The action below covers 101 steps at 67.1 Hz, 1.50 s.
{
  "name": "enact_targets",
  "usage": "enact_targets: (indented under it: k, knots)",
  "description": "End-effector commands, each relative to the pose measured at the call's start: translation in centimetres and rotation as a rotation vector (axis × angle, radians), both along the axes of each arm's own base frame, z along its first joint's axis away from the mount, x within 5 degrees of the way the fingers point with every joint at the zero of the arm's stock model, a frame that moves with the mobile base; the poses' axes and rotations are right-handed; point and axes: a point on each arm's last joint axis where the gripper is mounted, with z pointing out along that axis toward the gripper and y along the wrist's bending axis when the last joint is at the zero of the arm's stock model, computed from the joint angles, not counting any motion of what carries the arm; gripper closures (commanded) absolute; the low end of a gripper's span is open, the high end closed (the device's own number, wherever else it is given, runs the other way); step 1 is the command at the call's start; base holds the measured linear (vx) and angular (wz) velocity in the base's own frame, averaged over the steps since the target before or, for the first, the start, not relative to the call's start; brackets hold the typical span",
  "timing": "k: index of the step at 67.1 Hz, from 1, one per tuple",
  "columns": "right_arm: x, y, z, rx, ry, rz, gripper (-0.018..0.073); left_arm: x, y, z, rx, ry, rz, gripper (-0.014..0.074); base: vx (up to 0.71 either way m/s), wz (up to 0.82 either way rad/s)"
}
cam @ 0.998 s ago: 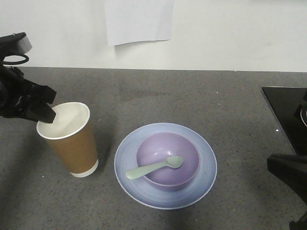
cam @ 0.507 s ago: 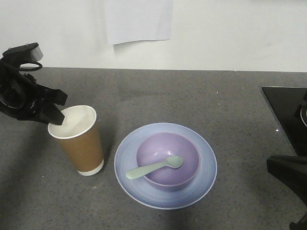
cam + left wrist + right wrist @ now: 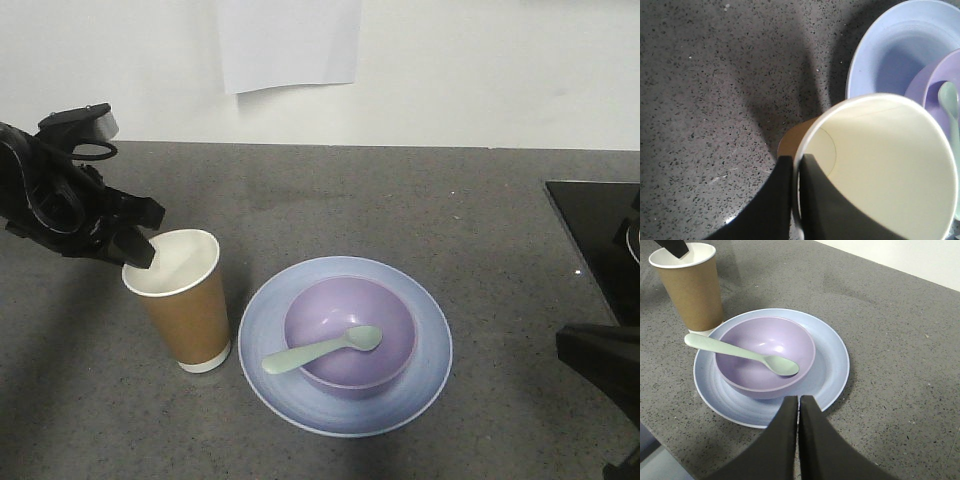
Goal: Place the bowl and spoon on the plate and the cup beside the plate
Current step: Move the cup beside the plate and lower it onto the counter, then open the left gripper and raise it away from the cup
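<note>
Grey speckled countertop (image 3: 330,200) runs under everything, with a white wall behind it and a sheet of paper (image 3: 288,42) hanging there. On it sits the light blue plate (image 3: 420,375), and the lavender bowl (image 3: 350,330) rests in its middle. The mint spoon (image 3: 320,350) lies across the bowl, head inside, handle sticking out over the rim toward my left.

My left gripper (image 3: 796,195) is clamped on the brown paper cup (image 3: 190,320): one finger inside the white wall, the other outside, the rim pinched between them. The cup stands upright on the counter just beside the plate's left edge; from the front a thin gap shows between them.

My right gripper (image 3: 798,435) has its fingers pressed together on nothing, hovering high over the counter, well to the right of the plate.
</note>
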Motion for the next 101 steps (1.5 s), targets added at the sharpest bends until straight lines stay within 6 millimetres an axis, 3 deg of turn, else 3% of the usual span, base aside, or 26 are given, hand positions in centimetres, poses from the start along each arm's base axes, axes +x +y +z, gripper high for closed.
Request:
enact_targets:
  k: [1,25,63,78,101]
  knots:
    - [0.3,-0.1,1.3,0.037,-0.074,-0.022,0.0564,-0.3,-0.3,2.0,-0.047,-0.078,0.010,0.0603,0.00,0.00]
    - [0.3,-0.1,1.3,0.037,-0.074,-0.022,0.0564,-0.4,-0.3,2.0,-0.047,-0.070,0.006,0.0570,0.00,0.00]
    - [0.3,-0.1,1.3,0.037,-0.074,-0.022,0.0564,-0.6,-0.3,1.9,-0.044,-0.043,-0.008,0.0302,0.00,0.00]
    - [0.3,-0.1,1.3,0.037,-0.074,-0.022,0.0564,-0.6,-0.3,2.1,-0.047,-0.048,-0.007,0.0299,0.00,0.00]
    - [0.3,-0.1,1.3,0.037,-0.075,-0.022,0.0564,-0.5,-0.5,4.6,-0.067,-0.097,-0.028,0.0299,0.00,0.00]
